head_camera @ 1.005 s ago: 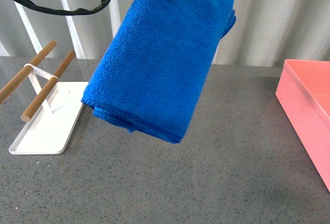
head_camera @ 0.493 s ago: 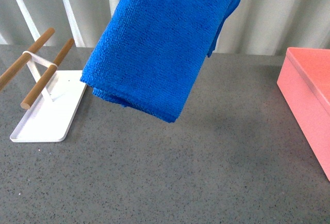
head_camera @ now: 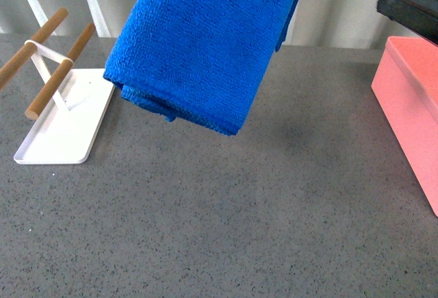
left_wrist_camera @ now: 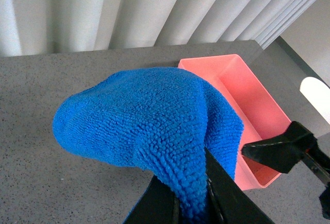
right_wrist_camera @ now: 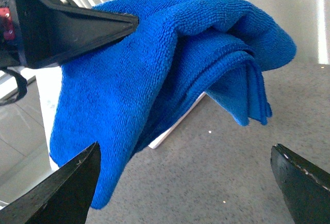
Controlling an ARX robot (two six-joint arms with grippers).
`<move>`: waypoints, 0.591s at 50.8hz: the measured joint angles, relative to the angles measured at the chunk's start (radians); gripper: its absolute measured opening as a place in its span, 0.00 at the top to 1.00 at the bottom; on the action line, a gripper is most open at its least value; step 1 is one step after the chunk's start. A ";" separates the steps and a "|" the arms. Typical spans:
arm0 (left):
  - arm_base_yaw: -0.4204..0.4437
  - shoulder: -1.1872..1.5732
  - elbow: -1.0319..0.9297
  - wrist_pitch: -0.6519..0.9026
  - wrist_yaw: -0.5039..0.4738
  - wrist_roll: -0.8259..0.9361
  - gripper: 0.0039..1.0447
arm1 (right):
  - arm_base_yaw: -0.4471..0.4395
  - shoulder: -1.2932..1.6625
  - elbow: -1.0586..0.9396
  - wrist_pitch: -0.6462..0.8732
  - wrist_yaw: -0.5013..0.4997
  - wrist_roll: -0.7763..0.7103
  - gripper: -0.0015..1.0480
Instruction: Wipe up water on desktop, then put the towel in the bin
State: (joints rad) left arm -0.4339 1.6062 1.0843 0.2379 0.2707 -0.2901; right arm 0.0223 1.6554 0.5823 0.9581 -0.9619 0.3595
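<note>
Blue towel aloft, clear of the worktop, not yet over the bin.
Left gripper: jaws pinched tight on a towel fold. Right gripper: jaws spread wide, holding nothing, facing the towel. Since a second ago the towel hangs higher, and the right gripper has entered the front view above the bin. Count: one towel, one bin, one white tray beyond the towel from the bin, two wooden rods.
</note>
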 joint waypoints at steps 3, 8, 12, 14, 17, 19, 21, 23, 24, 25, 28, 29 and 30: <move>0.000 0.000 0.000 0.000 0.000 0.000 0.96 | 0.026 0.047 0.029 0.040 0.010 0.049 0.07; 0.000 0.000 0.000 0.000 0.000 0.000 0.96 | 0.062 0.097 0.075 0.049 0.030 0.092 0.07; 0.000 0.000 0.000 0.000 0.000 0.000 0.96 | 0.093 0.135 0.110 0.050 0.043 0.106 0.07; 0.000 0.000 0.000 0.000 0.000 0.000 0.96 | 0.109 0.155 0.129 0.051 0.044 0.114 0.07; 0.000 0.000 0.000 0.000 0.000 0.000 0.96 | 0.137 0.188 0.162 0.045 0.053 0.117 0.07; 0.000 0.000 0.000 0.000 0.000 0.000 0.96 | 0.153 0.207 0.182 0.042 0.055 0.117 0.07; 0.000 0.000 0.000 0.000 0.000 0.000 0.96 | 0.171 0.230 0.209 0.027 0.060 0.115 0.07; 0.000 0.000 0.000 0.000 0.000 0.000 0.96 | 0.188 0.253 0.237 0.018 0.068 0.115 0.07; 0.000 0.000 0.000 0.000 0.000 0.000 0.96 | 0.194 0.262 0.249 0.011 0.069 0.115 0.07; 0.000 0.000 0.000 0.000 -0.001 0.000 0.96 | 0.200 0.270 0.262 0.008 0.070 0.116 0.07; 0.000 0.000 0.000 0.000 -0.003 0.000 0.96 | 0.219 0.297 0.303 0.011 0.067 0.119 0.07; 0.000 0.000 0.000 0.000 -0.003 0.000 0.96 | 0.224 0.302 0.314 0.013 0.063 0.121 0.07; 0.000 0.000 0.000 0.000 -0.003 0.000 0.96 | 0.229 0.306 0.323 0.017 0.057 0.124 0.07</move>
State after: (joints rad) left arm -0.4339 1.6062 1.0843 0.2379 0.2676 -0.2897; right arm 0.2516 1.9614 0.9051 0.9749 -0.9047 0.4831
